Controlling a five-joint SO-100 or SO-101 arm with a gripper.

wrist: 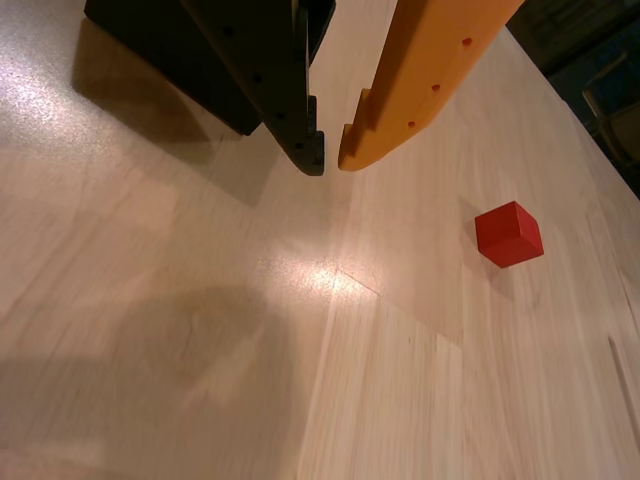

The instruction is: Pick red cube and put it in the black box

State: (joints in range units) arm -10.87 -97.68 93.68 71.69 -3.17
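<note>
Well right of claw point(331, 165), apart: red cube point(509, 234).

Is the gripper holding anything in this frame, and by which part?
Nothing is held. The gripper has nothing between its nearly closed tips; the red cube sits apart on the table.

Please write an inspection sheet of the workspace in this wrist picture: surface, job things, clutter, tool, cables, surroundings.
Surface: pale wooden table, glossy, with light glare and shadows.
Job things: red cube rests on the table, apart from the tool, to its lower right in the wrist view. Black box: on the table at the upper left, partly hidden behind the black finger.
Clutter: nothing seen.
Tool: black and orange fingers nearly together, holding nothing, above the table.
Cables: nothing seen.
Surroundings: dark area past the table's right edge, unclear.
</note>
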